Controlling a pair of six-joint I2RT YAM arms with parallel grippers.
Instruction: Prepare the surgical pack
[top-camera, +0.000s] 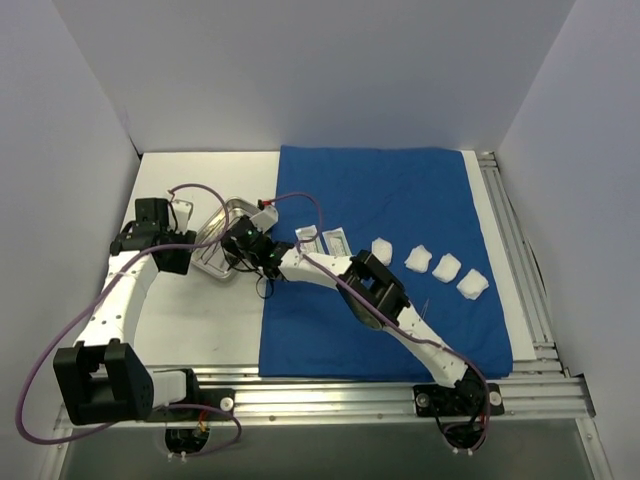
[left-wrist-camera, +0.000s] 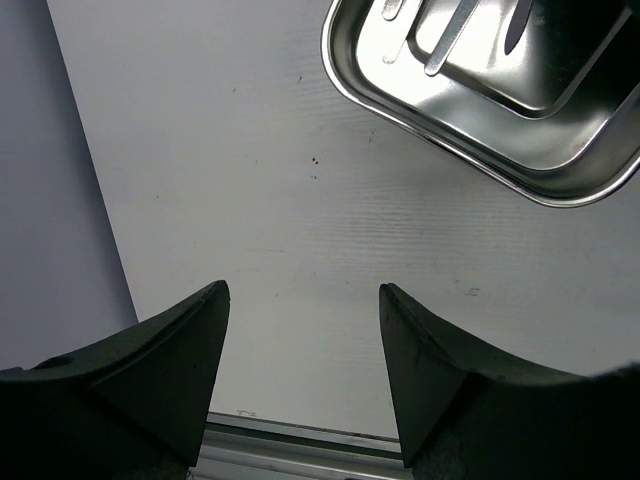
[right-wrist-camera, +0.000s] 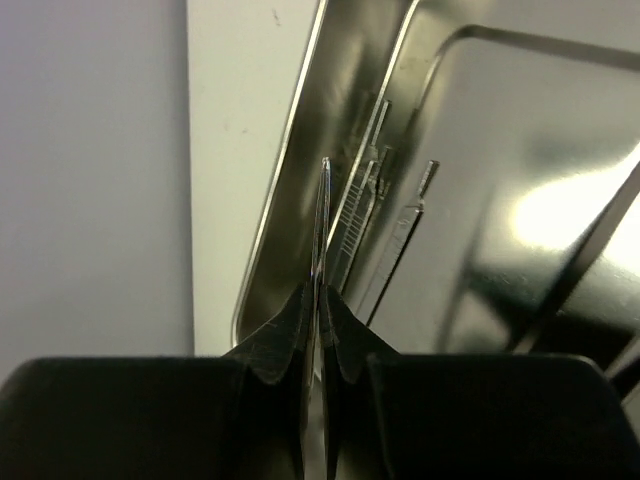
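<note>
Since the thin instrument (right-wrist-camera: 322, 215) pinched edge-on in our clamped right gripper (right-wrist-camera: 320, 300) is light, stiff and slick, we judge it could pivot unless gripped mid-length. Just beyond it the steel tray (right-wrist-camera: 350, 60) rests on the white table (left-wrist-camera: 250, 200), with other instruments (right-wrist-camera: 350, 215) in its well and a raised rim to clear, while our left gripper (left-wrist-camera: 303, 295) hangs wide and empty beside it. Farther off the blue drape (top-camera: 400, 190) lies flat, its sachets (top-camera: 308, 237) and gauze wads (top-camera: 418, 259) spaced apart.

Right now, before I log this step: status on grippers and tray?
Right gripper shut on thin instrument, over steel tray. Left gripper open, empty, beside tray. No obstruction seen.
</note>
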